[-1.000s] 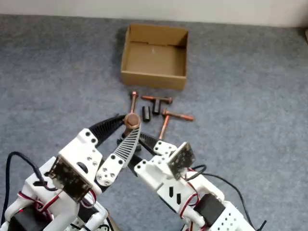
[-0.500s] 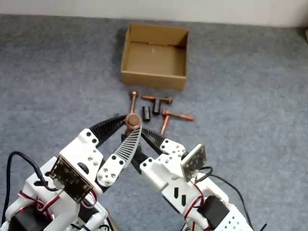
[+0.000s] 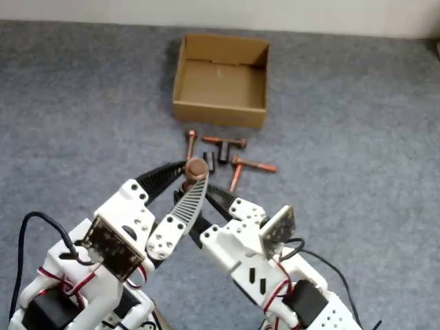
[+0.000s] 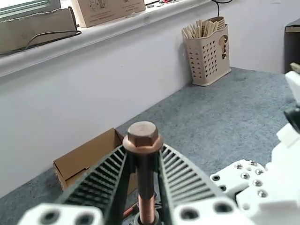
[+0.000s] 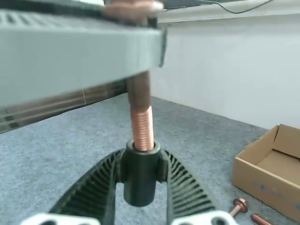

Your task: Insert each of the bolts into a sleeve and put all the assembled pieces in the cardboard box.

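Note:
My left gripper (image 4: 143, 161) is shut on a copper bolt (image 4: 143, 154), held upright with its hex head (image 3: 196, 168) up. Below it, my right gripper (image 5: 139, 180) is shut on a black sleeve (image 5: 139, 176), and the bolt's threaded end (image 5: 142, 129) enters the sleeve's top. Both grippers meet in front of the cardboard box (image 3: 221, 81), which stands open and empty at the far side of the table. Between the box and the grippers lie several loose bolts (image 3: 251, 165) and black sleeves (image 3: 223, 152).
Grey carpet (image 3: 357, 137) covers the table, with free room left and right of the box. A beige basket of sticks (image 4: 206, 49) stands by the wall in the left wrist view.
The left gripper with the bolt has shifted slightly right and away, over the right gripper. The right arm rose a little, then held still.

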Available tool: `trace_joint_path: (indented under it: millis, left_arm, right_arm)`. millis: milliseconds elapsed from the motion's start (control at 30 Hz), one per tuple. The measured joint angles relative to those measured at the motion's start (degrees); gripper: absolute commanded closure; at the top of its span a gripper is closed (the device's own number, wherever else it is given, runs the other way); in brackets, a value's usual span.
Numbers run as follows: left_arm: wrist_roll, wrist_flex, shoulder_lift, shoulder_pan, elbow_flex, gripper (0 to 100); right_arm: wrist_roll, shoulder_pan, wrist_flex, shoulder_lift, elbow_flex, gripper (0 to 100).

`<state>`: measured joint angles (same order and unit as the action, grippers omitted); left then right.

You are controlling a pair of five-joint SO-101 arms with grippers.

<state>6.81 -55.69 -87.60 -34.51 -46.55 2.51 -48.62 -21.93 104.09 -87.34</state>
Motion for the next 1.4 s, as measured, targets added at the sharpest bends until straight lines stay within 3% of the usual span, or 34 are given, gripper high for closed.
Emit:
trace_joint_path:
  millis: [233,467,700,967,1133,1400]
  left_arm:
    - [0.0,-1.14,0.0,0.62,0.0,100]
    - [-0.26,-3.6,-0.09,5.8,-1.67,100]
    - [-0.18,-3.69,-0.26,7.47,-6.15,82]
    - [-0.18,-5.54,-0.09,14.33,-8.44,81]
    - [-0.26,-6.33,-0.09,16.35,-8.44,72]
    - [-5.01,-14.86,-1.32,17.32,0.44,71]
  right_arm:
    - [0.0,0.0,0.0,0.0,0.0,99.4]
    - [0.0,-0.26,-0.18,-0.18,-0.18,99.4]
    - [0.0,-0.26,-0.26,-0.26,-0.44,99.4]
    - [0.0,0.09,-0.09,0.0,-0.44,99.4]
    - [0.0,0.09,-0.18,0.0,-0.53,99.4]
    - [0.0,3.16,-0.09,0.09,-0.53,99.4]
